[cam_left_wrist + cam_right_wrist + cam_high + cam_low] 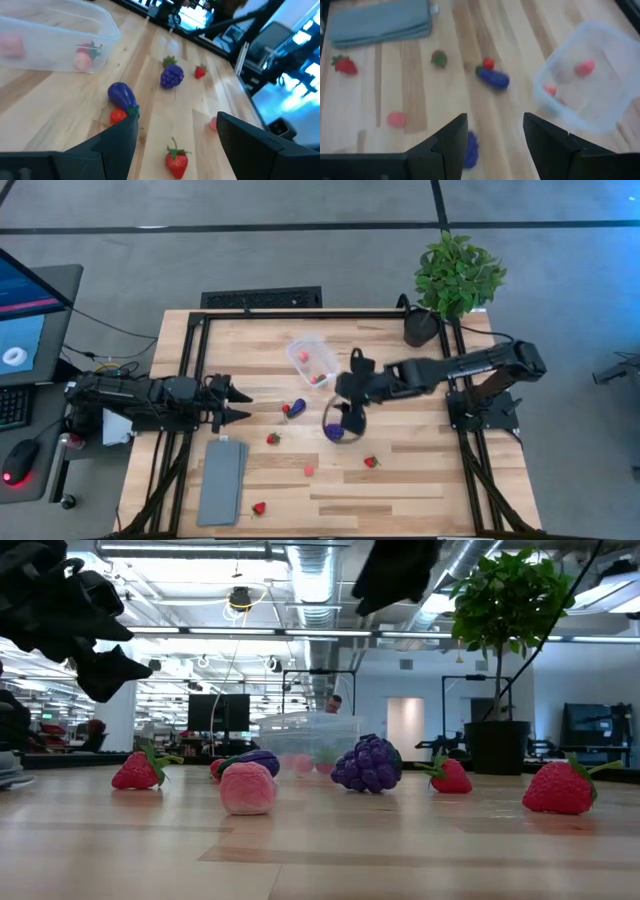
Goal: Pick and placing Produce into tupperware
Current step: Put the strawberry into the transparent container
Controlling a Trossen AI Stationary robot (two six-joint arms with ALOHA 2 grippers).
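The clear tupperware (312, 360) stands on the table's far middle with a red and a pink piece inside; it also shows in the right wrist view (585, 95). A purple grape cluster (335, 432) lies on the wood. My right gripper (340, 416) hangs open above it, and in the right wrist view (492, 132) the grapes (470, 147) show below its left finger, untouched. A purple eggplant (297, 408) lies beside a small red piece. Strawberries (272, 439) (371, 462) (259, 508) and a pink piece (308, 471) lie scattered. My left gripper (238, 402) waits open at the table's left.
A folded grey cloth (222, 480) lies at the near left. A potted plant (455, 275) stands at the far right corner. Black frame rails run along the table's left, right and far edges. Bare wood lies between the scattered pieces.
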